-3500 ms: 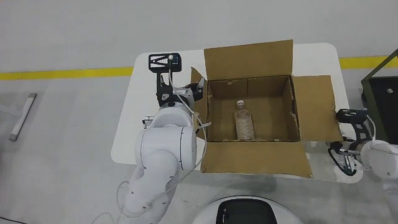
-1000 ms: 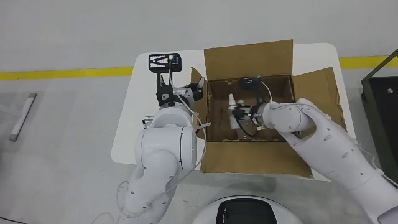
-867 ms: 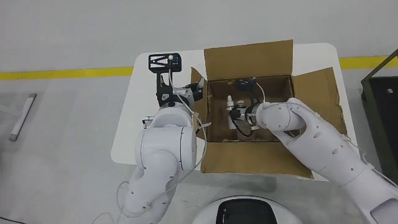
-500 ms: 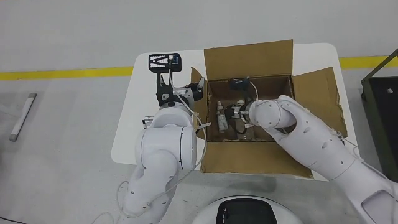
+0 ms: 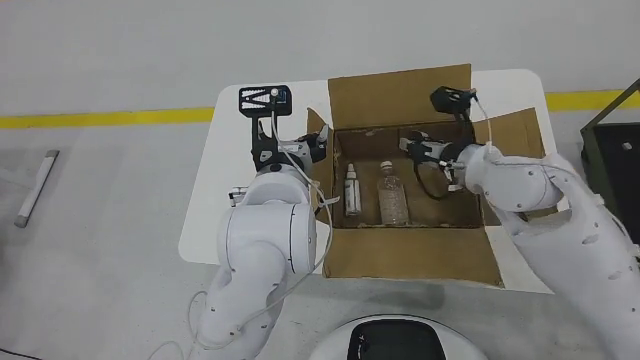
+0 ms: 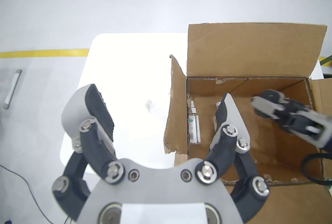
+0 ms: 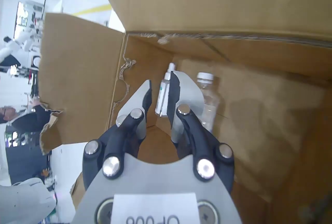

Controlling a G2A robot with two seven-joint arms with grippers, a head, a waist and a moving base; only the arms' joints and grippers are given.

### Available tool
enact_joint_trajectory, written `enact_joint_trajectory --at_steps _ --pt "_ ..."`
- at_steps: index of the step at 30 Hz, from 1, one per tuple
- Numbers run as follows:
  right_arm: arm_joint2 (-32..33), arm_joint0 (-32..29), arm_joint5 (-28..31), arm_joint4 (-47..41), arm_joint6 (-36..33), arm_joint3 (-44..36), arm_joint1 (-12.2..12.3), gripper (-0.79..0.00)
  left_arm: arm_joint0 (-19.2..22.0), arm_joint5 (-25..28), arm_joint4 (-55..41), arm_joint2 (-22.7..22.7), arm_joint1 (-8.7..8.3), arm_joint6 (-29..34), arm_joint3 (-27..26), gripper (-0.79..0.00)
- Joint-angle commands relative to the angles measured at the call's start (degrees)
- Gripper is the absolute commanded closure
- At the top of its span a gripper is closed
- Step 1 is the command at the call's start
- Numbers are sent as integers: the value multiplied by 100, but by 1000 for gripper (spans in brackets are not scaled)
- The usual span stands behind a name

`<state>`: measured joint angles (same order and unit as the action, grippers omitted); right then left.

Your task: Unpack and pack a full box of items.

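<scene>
An open cardboard box (image 5: 400, 95) stands on the white table (image 5: 222, 195). On its floor lie a small white spray bottle (image 5: 352, 188) and, beside it, a clear water bottle (image 5: 391, 194). My right gripper (image 5: 410, 147) hangs inside the box near the far wall, nearly closed and holding nothing. In the right wrist view the spray bottle (image 7: 163, 99) lies beyond the right gripper (image 7: 161, 88), with the water bottle (image 7: 210, 103) next to it. My left gripper (image 6: 163, 109) is wide open above the table by the box's torn flap (image 6: 176, 105), and holds nothing.
Bare table (image 6: 129, 74) lies on the side of the box where my left gripper hovers. A dark green cart (image 5: 612, 165) stands past the table's other end. The box flaps (image 5: 510, 170) are spread outward.
My right arm came into the box with the spray bottle, laid it beside the water bottle, let go and drew back toward the far wall. The left arm stayed still.
</scene>
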<state>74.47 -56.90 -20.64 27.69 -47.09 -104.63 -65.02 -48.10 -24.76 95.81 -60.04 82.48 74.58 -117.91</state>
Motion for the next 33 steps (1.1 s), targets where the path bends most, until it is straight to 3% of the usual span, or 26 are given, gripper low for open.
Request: enact_joint_trajectory --at_steps 1,9,14,22,33 --pt "871 -563 -10 99 -22 -550 102 0 0 0 0 0 0 0 0 -785" --pt "3233 -2314 224 1283 -563 -1778 361 0 0 0 0 0 0 0 0 -785" --pt "3970 -3128 501 2007 -1104 -2077 424 0 0 0 0 0 0 0 0 -785" --pt "4131 -3802 1212 2445 -1956 -1999 480 0 0 0 0 0 0 0 0 -785" --pt "3826 -3752 1206 2699 -2303 -1751 505 0 0 0 0 0 0 0 0 -785"
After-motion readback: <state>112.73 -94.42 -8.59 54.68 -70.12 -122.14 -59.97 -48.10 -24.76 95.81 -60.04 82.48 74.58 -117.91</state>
